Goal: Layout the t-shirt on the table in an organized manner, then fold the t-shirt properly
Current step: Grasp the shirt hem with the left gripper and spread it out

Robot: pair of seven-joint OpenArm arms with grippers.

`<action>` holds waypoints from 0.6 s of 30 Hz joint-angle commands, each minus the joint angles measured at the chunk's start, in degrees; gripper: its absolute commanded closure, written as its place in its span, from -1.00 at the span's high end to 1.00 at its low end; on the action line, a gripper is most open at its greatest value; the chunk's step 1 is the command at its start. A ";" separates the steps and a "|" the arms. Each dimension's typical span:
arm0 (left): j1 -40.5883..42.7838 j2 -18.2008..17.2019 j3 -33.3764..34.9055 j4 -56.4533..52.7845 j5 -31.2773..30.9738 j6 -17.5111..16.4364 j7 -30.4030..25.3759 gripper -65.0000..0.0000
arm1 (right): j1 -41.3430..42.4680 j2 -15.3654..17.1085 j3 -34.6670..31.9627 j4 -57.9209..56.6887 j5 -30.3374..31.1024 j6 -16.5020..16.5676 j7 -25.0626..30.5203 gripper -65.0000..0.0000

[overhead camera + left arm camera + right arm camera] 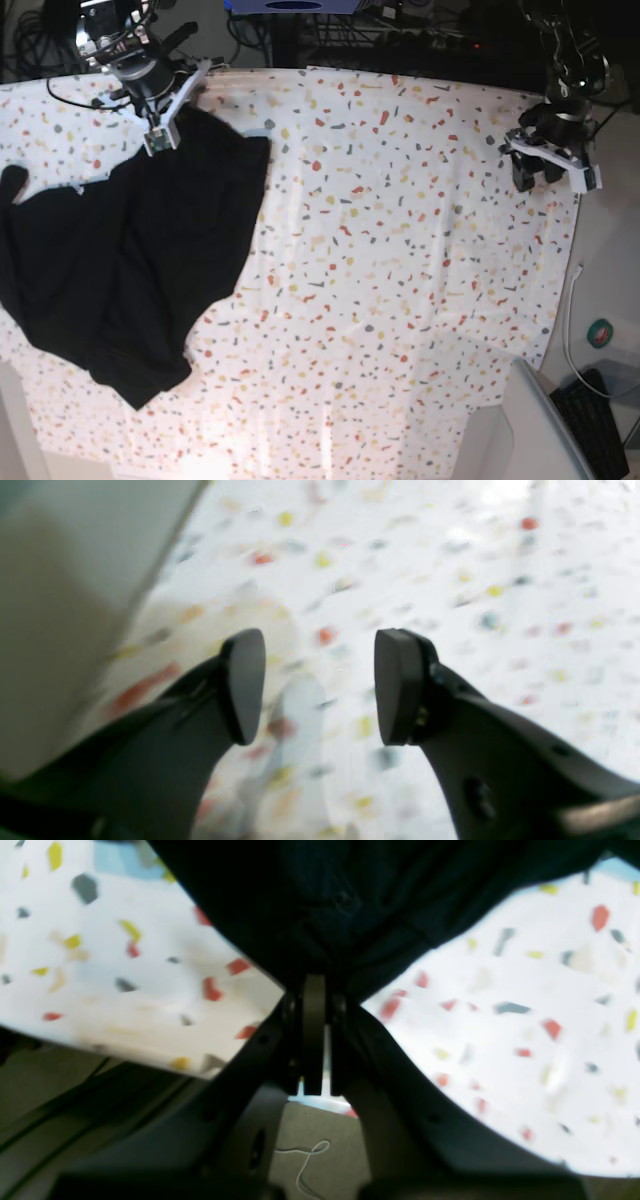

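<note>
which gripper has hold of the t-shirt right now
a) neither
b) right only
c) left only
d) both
b: the right gripper is shut on a bunch of the black t-shirt in the right wrist view, while the left gripper stands open over bare speckled table with nothing between its fingers.

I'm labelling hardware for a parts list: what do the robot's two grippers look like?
Both look alike. The left gripper has two dark grey curved fingers ending in flat, rounded black pads, with small screw holes along the fingers. The right gripper has the same dark fingers and pads. In the base view each carries a white bracket behind the fingers, and black cables run by the right gripper's arm.
</note>
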 commanded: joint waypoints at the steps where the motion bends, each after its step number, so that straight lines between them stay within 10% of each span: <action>1: -0.85 0.15 2.65 2.39 -0.82 -0.75 -1.28 -0.26 | -0.27 0.30 -0.76 2.68 0.62 0.30 0.19 -1.00; 4: -2.61 1.11 12.67 5.55 -0.82 -0.49 -1.28 -1.00 | -0.54 1.00 -4.10 7.34 0.62 1.09 -6.22 -0.81; 10: -9.91 5.07 30.69 4.59 -0.82 -0.40 -1.19 -1.00 | -1.24 2.41 -2.78 12.87 0.62 4.96 -8.33 0.02; 18: -18.17 11.84 51.44 -9.04 -0.30 -0.22 -1.19 -1.00 | 4.30 2.32 16.38 11.91 0.44 4.70 -2.18 -0.14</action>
